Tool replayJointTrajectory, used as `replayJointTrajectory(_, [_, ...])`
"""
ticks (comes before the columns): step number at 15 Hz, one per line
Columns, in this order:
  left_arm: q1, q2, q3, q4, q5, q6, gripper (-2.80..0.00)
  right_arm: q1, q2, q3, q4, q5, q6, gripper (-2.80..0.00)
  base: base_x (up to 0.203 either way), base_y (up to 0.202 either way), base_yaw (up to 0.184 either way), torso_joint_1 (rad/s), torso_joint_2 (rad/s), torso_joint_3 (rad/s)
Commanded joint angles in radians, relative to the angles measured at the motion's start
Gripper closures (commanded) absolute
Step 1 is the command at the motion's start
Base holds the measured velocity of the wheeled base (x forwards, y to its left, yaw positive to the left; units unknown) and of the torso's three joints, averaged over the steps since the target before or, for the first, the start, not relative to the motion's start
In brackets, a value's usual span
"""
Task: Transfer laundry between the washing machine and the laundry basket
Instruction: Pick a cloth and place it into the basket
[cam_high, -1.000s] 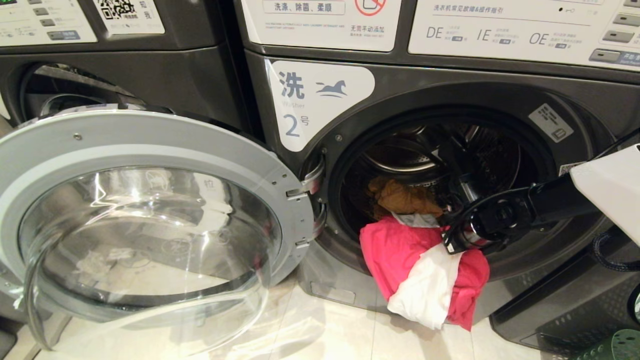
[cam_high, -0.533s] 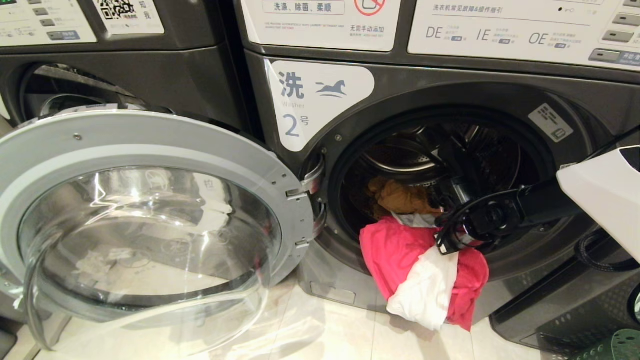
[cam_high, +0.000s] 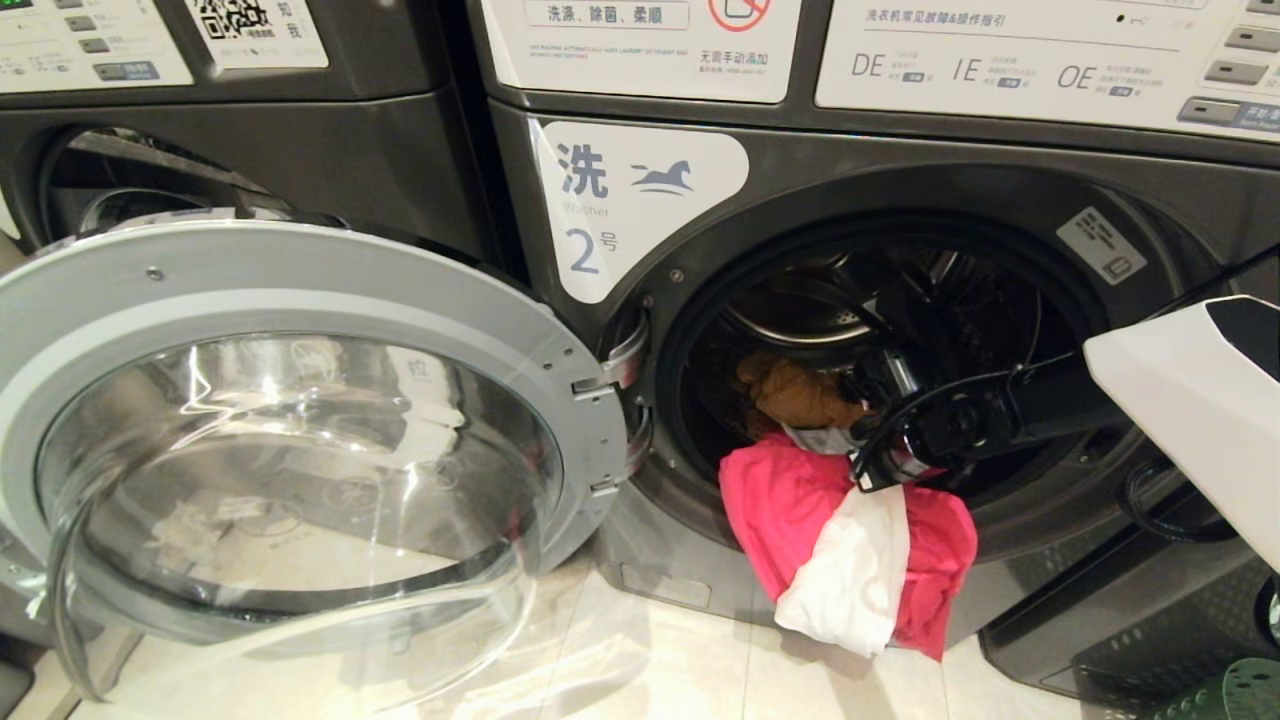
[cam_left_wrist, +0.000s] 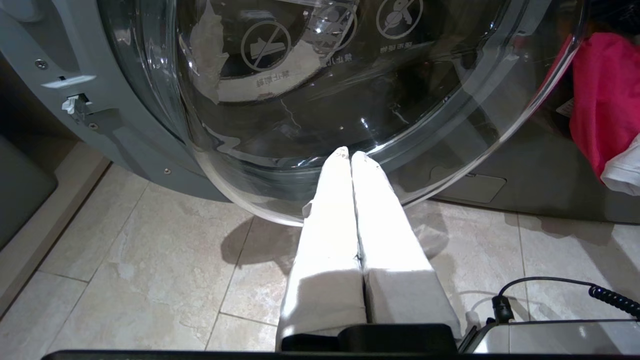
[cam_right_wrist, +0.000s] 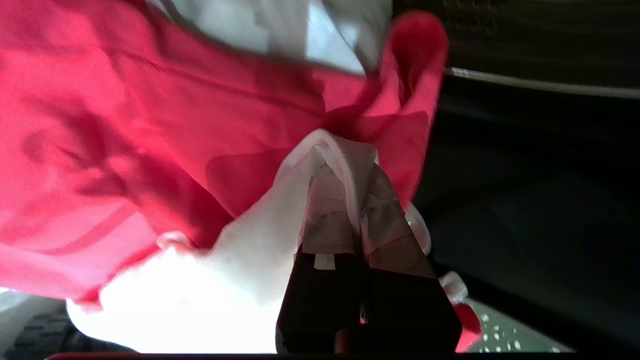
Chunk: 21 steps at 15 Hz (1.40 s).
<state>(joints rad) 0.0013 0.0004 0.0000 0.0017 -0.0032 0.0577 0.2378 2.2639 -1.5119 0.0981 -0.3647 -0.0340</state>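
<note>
The washing machine (cam_high: 1000, 190) marked 2 has its round door (cam_high: 300, 290) swung open to the left. A red-pink garment (cam_high: 780, 500) and a white garment (cam_high: 850, 590) hang over the drum's lip. A mustard garment (cam_high: 805, 395) lies deeper inside. My right gripper (cam_high: 872, 470) reaches in from the right at the drum mouth. In the right wrist view the right gripper (cam_right_wrist: 350, 172) is shut on a fold of the white garment (cam_right_wrist: 200, 280), against the red-pink garment (cam_right_wrist: 150, 125). A corner of the green laundry basket (cam_high: 1235, 695) shows at the bottom right. My left gripper (cam_left_wrist: 350, 152) is shut and empty, low beside the glass door (cam_left_wrist: 350, 90).
A like machine (cam_high: 300, 150) stands to the left, behind the open door. A dark perforated bin (cam_high: 1130, 620) sits on the tiled floor (cam_high: 650, 660) under my right arm. The open door takes up the floor space on the left.
My right arm has moved left and slightly up along the drum mouth, still shut on the white garment, whose upper part has shifted with it. The left arm stays still.
</note>
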Motion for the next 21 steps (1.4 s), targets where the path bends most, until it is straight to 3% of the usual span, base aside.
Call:
replayJointTrajectory(1, [0.0, 0.0, 0.0, 0.0, 0.0, 0.001, 0.0, 0.001, 0.008, -0.014, 0.0, -0.003, -0.001, 0.0, 0.0, 0.0, 0.0, 0.0, 0.0, 0.0])
replayJointTrajectory(6, [0.0, 0.0, 0.0, 0.0, 0.0, 0.001, 0.0, 0.0, 0.017, -0.016, 0.002, -0.007, -0.004, 0.0, 0.0, 0.0, 0.0, 0.0, 0.0, 0.0])
replayJointTrajectory(7, [0.0, 0.0, 0.0, 0.0, 0.0, 0.001, 0.0, 0.0, 0.019, -0.016, 0.002, -0.008, -0.004, -2.8, 0.0, 0.0, 0.0, 0.0, 0.0, 0.0])
replayJointTrajectory(12, [0.0, 0.0, 0.0, 0.0, 0.0, 0.001, 0.0, 0.0, 0.032, -0.022, 0.002, -0.046, 0.0, -2.8, 0.0, 0.0, 0.0, 0.0, 0.0, 0.0])
replayJointTrajectory(21, [0.0, 0.0, 0.0, 0.0, 0.0, 0.001, 0.0, -0.023, 0.078, -0.031, 0.004, -0.039, 0.027, -2.8, 0.0, 0.0, 0.0, 0.0, 0.0, 0.0])
